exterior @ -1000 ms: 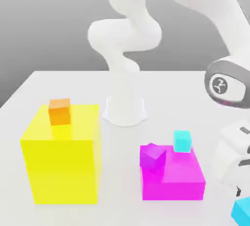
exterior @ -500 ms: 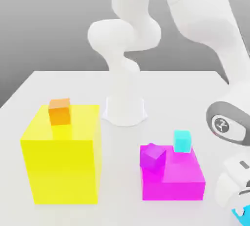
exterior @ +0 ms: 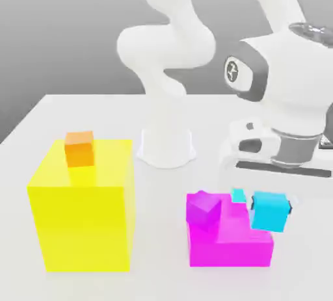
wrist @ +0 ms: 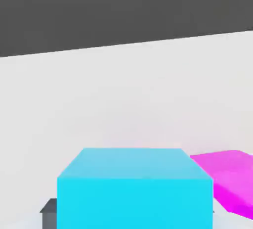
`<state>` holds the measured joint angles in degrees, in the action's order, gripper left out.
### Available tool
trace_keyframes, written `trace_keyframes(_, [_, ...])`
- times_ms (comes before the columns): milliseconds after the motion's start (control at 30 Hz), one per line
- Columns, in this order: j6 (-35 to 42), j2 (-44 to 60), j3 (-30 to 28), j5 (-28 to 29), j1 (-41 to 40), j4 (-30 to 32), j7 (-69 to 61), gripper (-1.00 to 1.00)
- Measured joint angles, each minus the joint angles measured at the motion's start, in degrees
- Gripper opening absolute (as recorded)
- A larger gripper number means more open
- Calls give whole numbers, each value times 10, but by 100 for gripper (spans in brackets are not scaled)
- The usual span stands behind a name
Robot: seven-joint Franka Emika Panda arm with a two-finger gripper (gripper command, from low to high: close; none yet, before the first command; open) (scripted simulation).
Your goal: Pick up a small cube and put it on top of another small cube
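A white table (exterior: 39, 114) fills the lower two thirds of the exterior view, ending in a straight far edge against a plain grey backdrop; in the hand view the same pale surface (wrist: 123, 99) meets a dark band across the top of the frame. The white arm (exterior: 169, 52) rises from a round base at centre frame and loops overhead to the right, where its hand hangs over the lower right of the picture. There the gripper (exterior: 269, 210) is clamped narrowly on a cyan cube (exterior: 269, 211), carried in the air over the right side of the magenta block (exterior: 231, 244), which sits low and right of centre. The cube is plain, bright and flat-sided, with a lighter top face and no markings, far smaller than either big block; in the hand view it (wrist: 134, 188) looms across the bottom centre, with a corner of the magenta block (wrist: 230, 178) at the lower right. A second cyan cube (exterior: 239, 195) rests on the magenta block's top, partly hidden behind the held one, near a small purple cube (exterior: 204, 210) tilted on the block's left front corner. At lower left stands a yellow block (exterior: 81, 228) with an orange cube (exterior: 79, 148) on top.
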<state>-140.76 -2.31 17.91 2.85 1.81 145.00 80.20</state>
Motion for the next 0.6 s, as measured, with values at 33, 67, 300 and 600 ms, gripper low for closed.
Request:
trace_keyframes(33, [3,-20,-4,-11,-3,15,5,-100])
trace_keyframes(67, [6,-40,-8,-22,-4,29,10,-100])
trace_keyframes(300, [22,-175,-44,-93,-19,133,47,-100])
trace_keyframes(600, [-96,-93,-36,-85,-32,167,66,100])
